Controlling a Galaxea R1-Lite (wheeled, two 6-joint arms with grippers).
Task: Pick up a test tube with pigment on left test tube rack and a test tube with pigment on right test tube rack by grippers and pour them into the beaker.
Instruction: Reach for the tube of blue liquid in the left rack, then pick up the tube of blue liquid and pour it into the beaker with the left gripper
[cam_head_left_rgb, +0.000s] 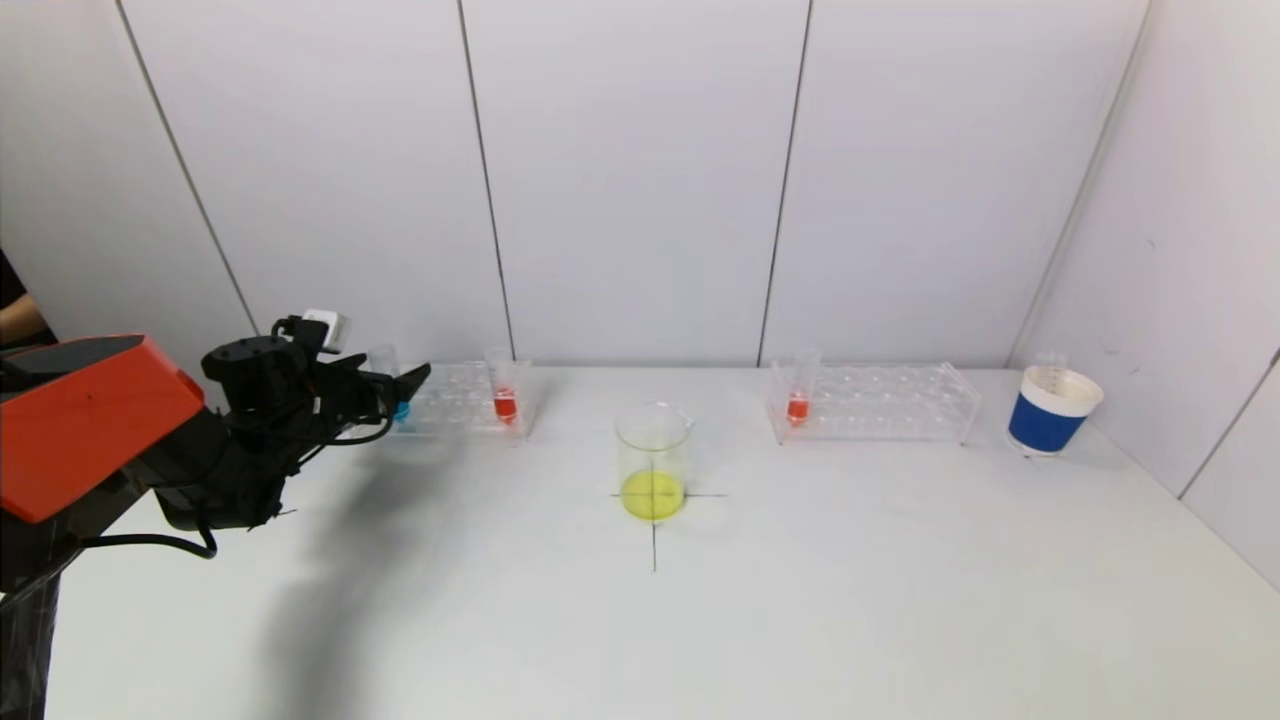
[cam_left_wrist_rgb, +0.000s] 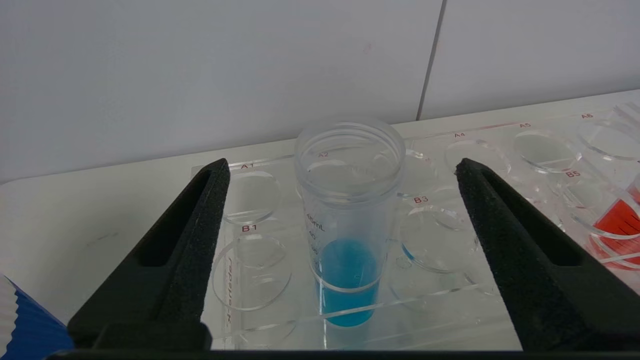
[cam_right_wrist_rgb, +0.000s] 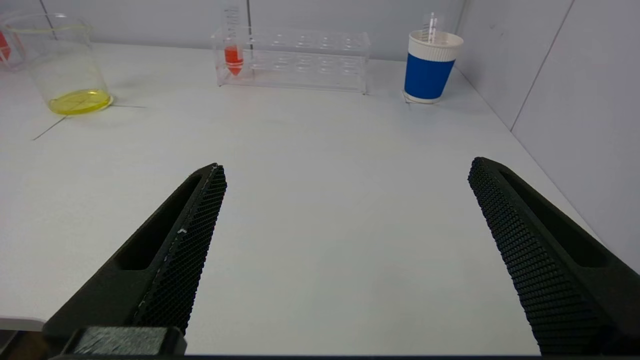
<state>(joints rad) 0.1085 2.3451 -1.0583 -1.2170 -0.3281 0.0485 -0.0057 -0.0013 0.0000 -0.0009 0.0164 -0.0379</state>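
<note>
The blue tube (cam_left_wrist_rgb: 347, 220) stands upright in the left rack (cam_left_wrist_rgb: 450, 280), in the front row near the rack's outer end, long axis vertical, blue liquid sitting in its lower part. I've got my left gripper (cam_left_wrist_rgb: 342, 170) squared up on it: the tube sits dead centre between the two black fingers (cam_left_wrist_rgb: 200, 235), clear air on both sides, nothing touching yet. So the jaws are apart and empty, and the squeeze looks like the next call, straight in across the tube's width, just below its rim.

From the head camera I see the left gripper (cam_head_left_rgb: 405, 385) reaching in level from the rack's outer end, and the blue tube is mostly hidden behind it, only a dab of blue showing. That view does give me the layout: a red tube (cam_head_left_rgb: 505, 395) further along the same rack, the beaker (cam_head_left_rgb: 653, 462) with yellow liquid at the table's centre cross, the right rack (cam_head_left_rgb: 880, 400) beyond with its own red tube (cam_head_left_rgb: 798, 398), and a blue cup (cam_head_left_rgb: 1050, 410) at the far right.

The wrist camera gives me the centring, which the head view can't. My right gripper (cam_right_wrist_rgb: 345, 170) is out of the head view; its own camera shows the fingers spread wide over bare table, holding nothing, well short of the right rack.
</note>
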